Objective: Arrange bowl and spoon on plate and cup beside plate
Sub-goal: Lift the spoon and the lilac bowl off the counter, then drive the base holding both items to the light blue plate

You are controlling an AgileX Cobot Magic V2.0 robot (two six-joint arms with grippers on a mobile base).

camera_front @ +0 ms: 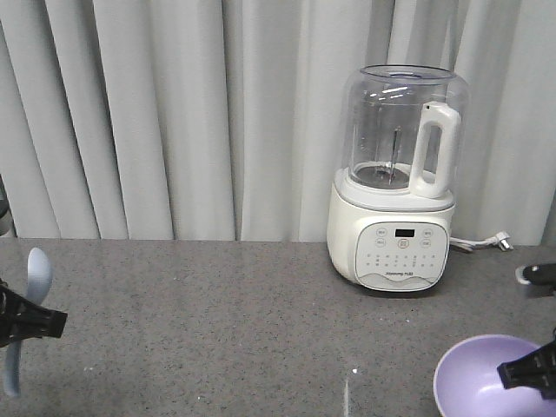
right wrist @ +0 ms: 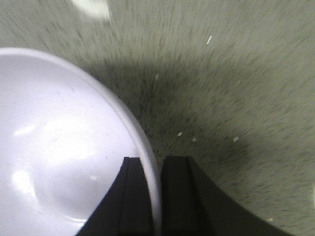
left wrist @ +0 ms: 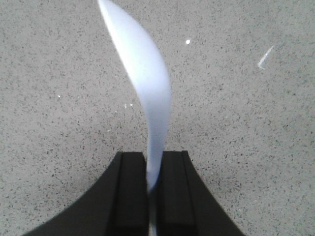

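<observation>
My left gripper [left wrist: 151, 157] is shut on the pale blue spoon [left wrist: 147, 83], which stands edge-on above the grey speckled table. In the front view the spoon [camera_front: 35, 278] is held upright at the far left by the left gripper [camera_front: 52, 323], scoop up. The lavender bowl [camera_front: 482, 378] sits at the bottom right, held by its rim. The right gripper [right wrist: 152, 162] is shut on that rim, with one finger inside the bowl [right wrist: 54, 152] and one outside. The plate and the cup are out of view.
A white blender [camera_front: 395, 187] with a clear jug stands at the back right of the table, its cable [camera_front: 482, 243] trailing to the right. Pale curtains [camera_front: 174, 113] hang behind. A dark object [camera_front: 539, 274] lies at the right edge.
</observation>
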